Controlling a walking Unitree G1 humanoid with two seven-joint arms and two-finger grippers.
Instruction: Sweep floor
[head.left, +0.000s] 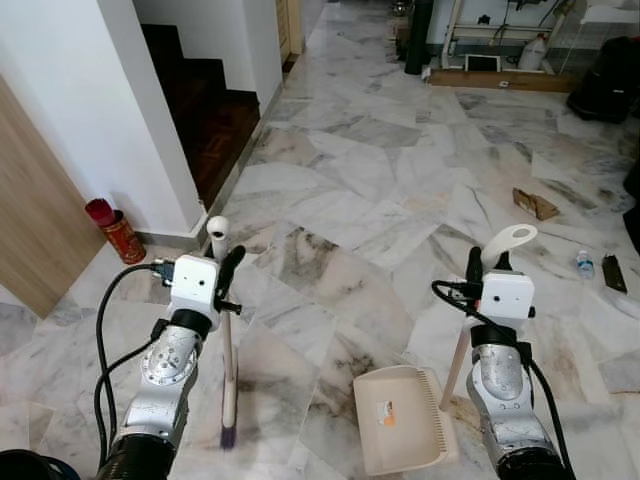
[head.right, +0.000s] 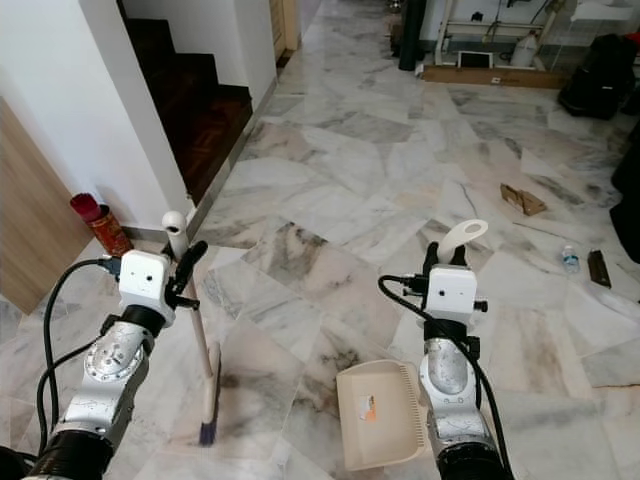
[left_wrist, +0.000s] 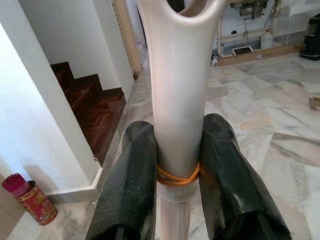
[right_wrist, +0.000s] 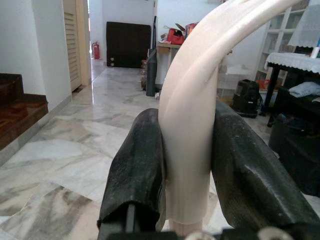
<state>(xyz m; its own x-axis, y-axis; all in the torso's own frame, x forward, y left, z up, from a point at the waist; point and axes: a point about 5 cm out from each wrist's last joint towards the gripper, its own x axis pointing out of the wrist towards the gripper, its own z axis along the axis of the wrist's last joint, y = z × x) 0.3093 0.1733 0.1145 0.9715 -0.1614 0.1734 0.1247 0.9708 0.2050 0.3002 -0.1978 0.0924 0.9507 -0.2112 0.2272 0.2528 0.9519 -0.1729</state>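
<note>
Left fingers (left_wrist: 131, 185) clamp the broom handle (left_wrist: 179, 100); right fingers (right_wrist: 140, 170) clamp the dustpan handle (right_wrist: 195, 125).

Glossy veined grey-white marble floor (head.left: 400, 190). Smooth cream plastic dustpan (head.left: 400, 420), w/ matching glossy plastic handle (right_wrist: 200, 105). Pale smooth plastic broom handle (left_wrist: 177, 85), orange rubber band (left_wrist: 176, 174) round it. Matt, slightly rough black rubbery fingers (left_wrist: 130, 185). Dark polished wood stairs (head.left: 205, 110).

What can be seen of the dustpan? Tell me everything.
The dustpan is cream-coloured, plastic by its look, with a comb-toothed edge on one side and a small orange sticker inside. Its tray rests on the marble floor in front of the robot. A long handle rises to a looped end, clamped between the right gripper's black fingers.
</note>
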